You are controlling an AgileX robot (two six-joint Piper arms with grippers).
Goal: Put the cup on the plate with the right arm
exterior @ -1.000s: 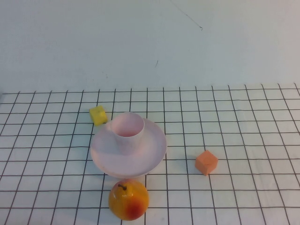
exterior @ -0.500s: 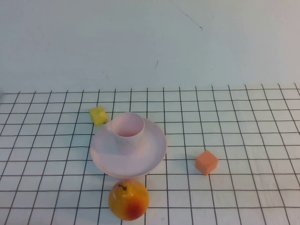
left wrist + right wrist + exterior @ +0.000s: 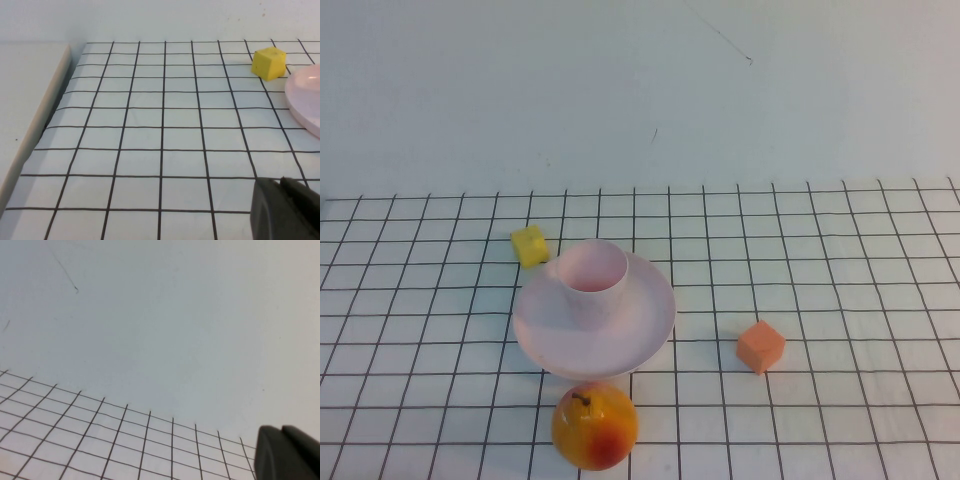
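Note:
The pale pink cup stands upright on the round pale pink plate, toward its far left part, in the high view. The plate's rim also shows in the left wrist view. Neither arm shows in the high view. My left gripper is shut and empty, low over the grid cloth, apart from the plate. My right gripper is shut and empty, facing the bare wall and the cloth's far edge, away from the cup.
A yellow cube lies just behind and left of the plate; it also shows in the left wrist view. An orange cube lies right of the plate. A yellow-red apple-like fruit sits right in front of the plate. The cloth's left edge drops off.

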